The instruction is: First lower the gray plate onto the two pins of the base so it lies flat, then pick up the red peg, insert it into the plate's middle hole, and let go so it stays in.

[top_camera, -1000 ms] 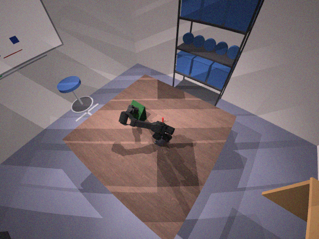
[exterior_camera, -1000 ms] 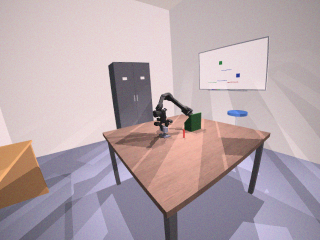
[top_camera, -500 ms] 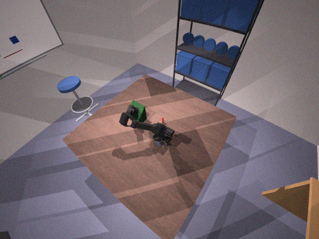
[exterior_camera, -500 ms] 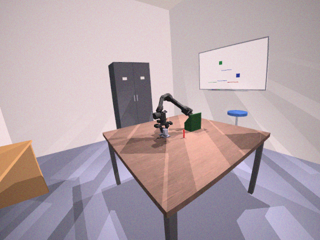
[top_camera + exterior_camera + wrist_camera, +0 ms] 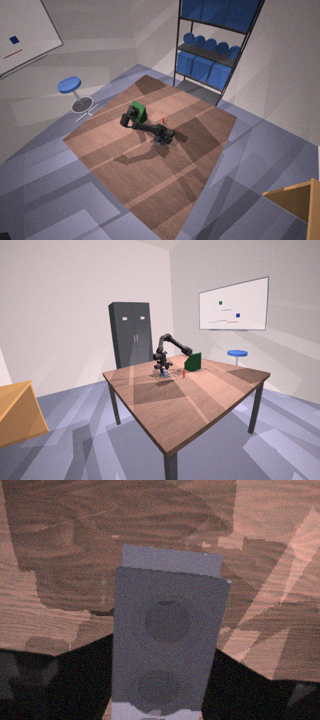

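My gripper [image 5: 164, 370] [image 5: 160, 637] is shut on the gray plate [image 5: 165, 372] [image 5: 145, 655], with a black finger on each side of it in the wrist view. The plate shows two round holes there; its near end runs out of the picture. The gray base [image 5: 166, 376] [image 5: 170, 561] lies on the table right under the plate, and its far end shows past the plate's far edge. The pins are hidden, and I cannot tell whether they are in the plate. The red peg [image 5: 163, 120] [image 5: 184, 373] stands upright on the table, apart from the base and the gripper.
A green block with a sloped side [image 5: 141, 112] [image 5: 193, 362] stands on the wooden table [image 5: 144, 186] [image 5: 180, 405] beside the arm's mount. The arm reaches over the table between this block and the base.
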`<state>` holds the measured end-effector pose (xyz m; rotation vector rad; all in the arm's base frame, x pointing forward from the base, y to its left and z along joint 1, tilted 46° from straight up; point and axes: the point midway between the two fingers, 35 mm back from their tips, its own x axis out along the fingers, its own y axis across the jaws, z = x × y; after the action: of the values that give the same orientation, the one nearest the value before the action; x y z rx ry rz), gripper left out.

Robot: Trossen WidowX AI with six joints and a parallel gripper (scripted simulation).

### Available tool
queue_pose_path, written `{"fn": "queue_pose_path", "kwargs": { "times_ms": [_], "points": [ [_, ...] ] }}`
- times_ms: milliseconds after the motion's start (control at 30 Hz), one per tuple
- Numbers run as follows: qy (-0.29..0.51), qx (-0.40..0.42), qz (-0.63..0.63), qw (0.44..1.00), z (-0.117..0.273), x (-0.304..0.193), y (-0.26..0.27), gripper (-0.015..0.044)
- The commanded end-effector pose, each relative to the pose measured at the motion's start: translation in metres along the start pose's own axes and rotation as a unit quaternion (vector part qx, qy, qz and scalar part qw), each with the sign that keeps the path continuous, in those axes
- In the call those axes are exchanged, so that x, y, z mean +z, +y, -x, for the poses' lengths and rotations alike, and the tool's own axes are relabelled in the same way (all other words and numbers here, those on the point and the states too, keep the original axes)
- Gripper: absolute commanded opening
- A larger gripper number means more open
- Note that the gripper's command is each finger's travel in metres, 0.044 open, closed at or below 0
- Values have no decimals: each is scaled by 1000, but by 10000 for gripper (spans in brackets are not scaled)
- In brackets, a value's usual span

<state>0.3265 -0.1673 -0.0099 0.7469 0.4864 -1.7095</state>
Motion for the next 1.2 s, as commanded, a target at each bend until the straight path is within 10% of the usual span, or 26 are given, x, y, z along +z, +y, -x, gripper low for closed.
{"fn": "queue_pose_path", "kwargs": {
  "times_ms": [0, 467, 867, 1167],
  "points": [
    [0, 0, -1, 1000, 1, 0, 0, 79],
    [0, 0, -1, 1000, 1, 0, 0, 440],
    [0, -1, 3, 1000, 115, -1, 1, 440],
    [6, 0, 35, 999, 120, -30, -9, 440]
  ]
}}
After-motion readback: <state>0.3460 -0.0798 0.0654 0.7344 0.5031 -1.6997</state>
